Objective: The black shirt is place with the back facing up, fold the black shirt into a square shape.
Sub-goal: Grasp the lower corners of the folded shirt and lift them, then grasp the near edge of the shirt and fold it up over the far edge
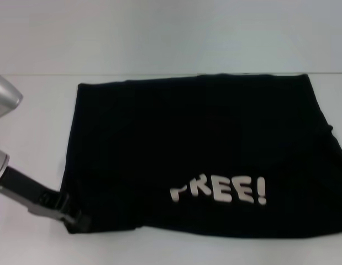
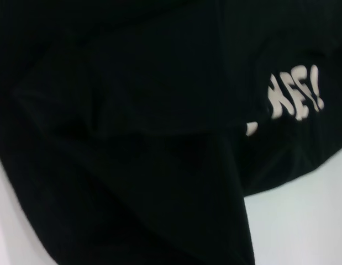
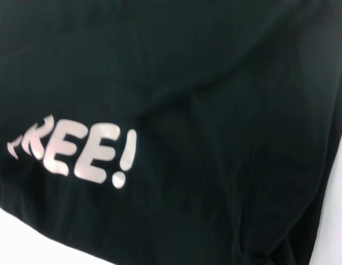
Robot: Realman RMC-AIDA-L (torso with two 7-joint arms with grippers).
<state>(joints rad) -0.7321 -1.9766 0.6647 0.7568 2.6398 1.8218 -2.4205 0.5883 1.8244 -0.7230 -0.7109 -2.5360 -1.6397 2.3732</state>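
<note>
We see the black shirt [image 1: 204,154] spread on the white surface [image 1: 38,121]. Our left end effector [image 1: 71,212] touches its near-left corner; we cannot tell its opening. A shallow pinch could slip, skewing the fold.

Black shirt [image 1: 198,149], plain, white "FREE!" lettering [image 1: 219,191]; white table [image 1: 32,127]; black-silver left claw [image 1: 68,212].

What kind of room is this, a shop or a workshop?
Probably a robot test bench, not a shop: a bare white table, a plain pale wall behind it, one black shirt spread flat, and the left gripper at its near corner.
</note>
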